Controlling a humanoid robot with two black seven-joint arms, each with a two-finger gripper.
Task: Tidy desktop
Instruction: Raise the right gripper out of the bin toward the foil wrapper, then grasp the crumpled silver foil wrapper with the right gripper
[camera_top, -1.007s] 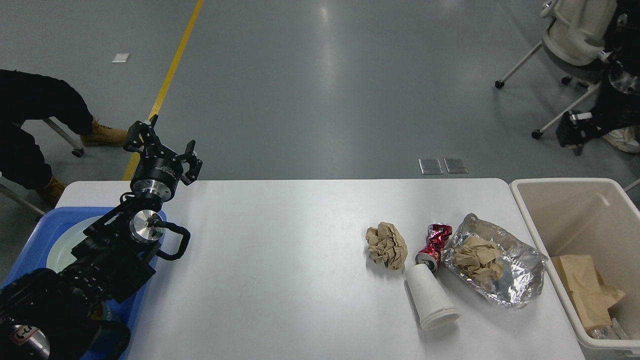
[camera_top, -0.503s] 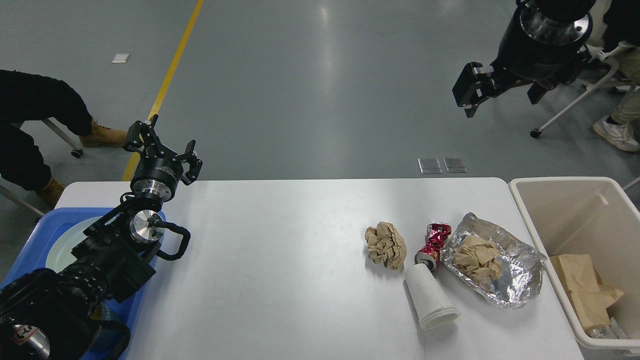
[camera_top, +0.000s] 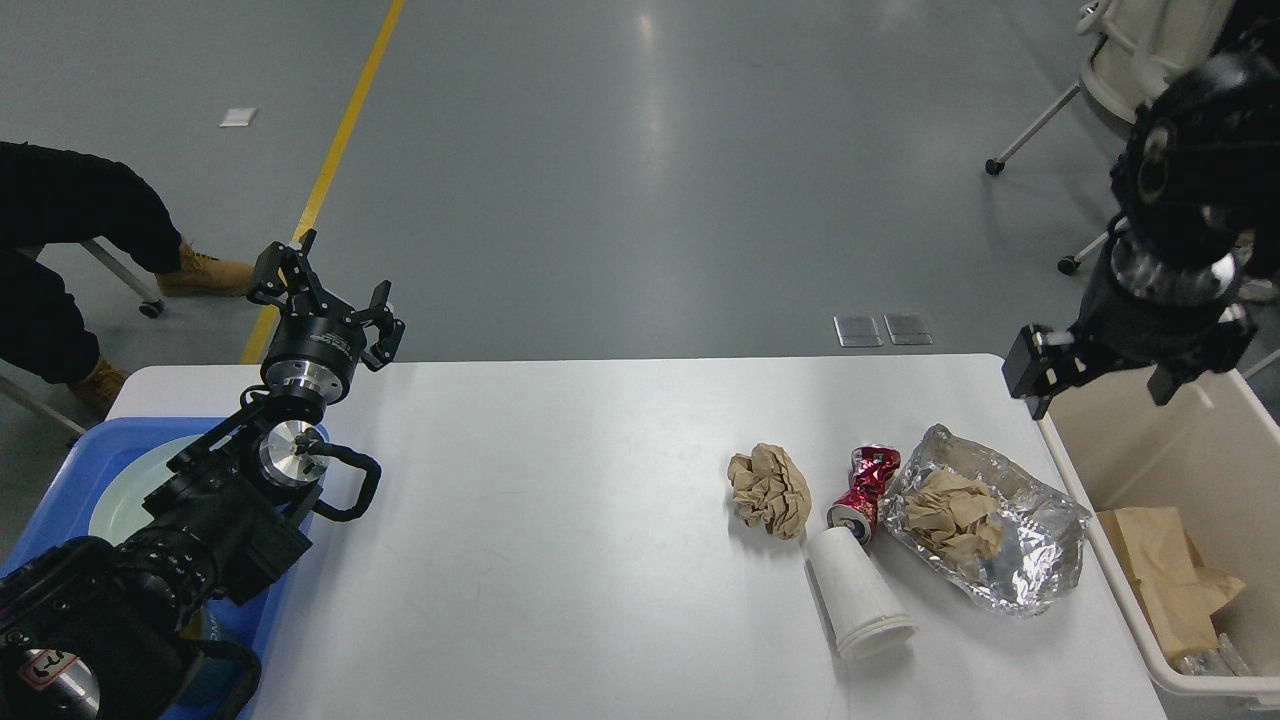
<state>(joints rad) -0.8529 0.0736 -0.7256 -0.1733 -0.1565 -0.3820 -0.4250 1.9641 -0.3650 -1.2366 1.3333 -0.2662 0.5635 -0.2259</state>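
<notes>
The white desktop (camera_top: 560, 500) holds litter at its right: a crumpled brown paper ball (camera_top: 770, 490), a crushed red can (camera_top: 865, 488), a white paper cup (camera_top: 860, 597) lying on its side, and a foil wrapper (camera_top: 1040, 540) with brown paper in it. My left gripper (camera_top: 328, 292) is open and empty above the table's far left edge. My right gripper (camera_top: 1098, 380) is open and empty. It hangs over the far left corner of the bin, above and to the right of the foil wrapper.
A beige bin (camera_top: 1180, 440) stands against the table's right end with a brown paper bag (camera_top: 1170, 580) inside. A blue tray (camera_top: 55, 495) with a pale plate (camera_top: 120, 495) lies at the left under my left arm. A seated person's legs (camera_top: 70, 220) and wheeled chairs are on the floor beyond.
My right arm has come into view from the upper right and dropped down to the bin's far left corner. The left arm and the litter have not moved.
</notes>
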